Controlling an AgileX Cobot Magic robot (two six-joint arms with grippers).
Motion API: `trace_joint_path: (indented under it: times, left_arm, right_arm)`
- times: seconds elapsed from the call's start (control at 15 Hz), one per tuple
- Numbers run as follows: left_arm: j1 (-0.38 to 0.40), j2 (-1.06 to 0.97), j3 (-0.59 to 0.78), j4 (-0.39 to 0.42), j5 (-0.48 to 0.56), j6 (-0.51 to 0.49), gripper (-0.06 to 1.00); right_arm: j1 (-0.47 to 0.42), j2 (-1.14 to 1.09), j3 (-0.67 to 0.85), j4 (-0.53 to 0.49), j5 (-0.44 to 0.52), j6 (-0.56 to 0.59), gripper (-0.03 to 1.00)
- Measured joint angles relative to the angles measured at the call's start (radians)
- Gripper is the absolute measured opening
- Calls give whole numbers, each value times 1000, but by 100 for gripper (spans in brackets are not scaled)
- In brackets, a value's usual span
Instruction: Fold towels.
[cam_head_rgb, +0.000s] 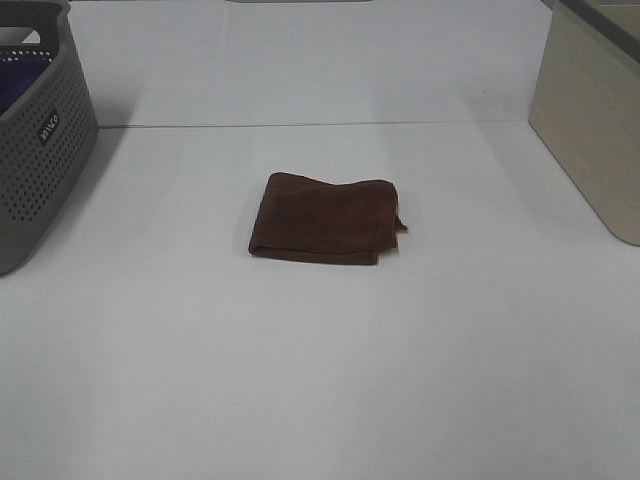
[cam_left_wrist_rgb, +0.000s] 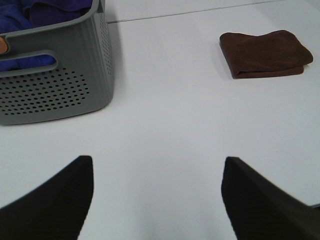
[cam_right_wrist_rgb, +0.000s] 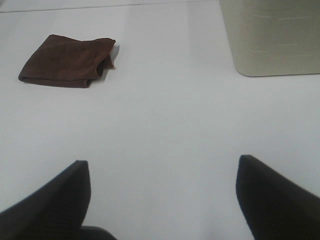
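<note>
Left gripper and right gripper both spread wide over bare white table — holding nothing, well apart from the folded reddish-brown towel.

Open table, 3 obstacles: 1 centre, 2 at the edges.

Folded towel lies flat and low mid-table, bare white table on all 4 sides of it. Grey perforated basket stands tall at far left, well apart from towel, wide lane between. Beige bin blocks far right edge, also well apart from towel. Near half of table free. Left gripper and right gripper both have fingers spread wide over bare surface, nothing between them, straight paths to towel unobstructed.
</note>
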Motion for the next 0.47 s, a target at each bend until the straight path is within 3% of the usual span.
trace_joint_path:
  times: [0.47]
  left_arm:
    - [0, 0, 0, 0, 0, 0, 69]
  right_arm:
    - [0, 0, 0, 1, 0, 0, 76]
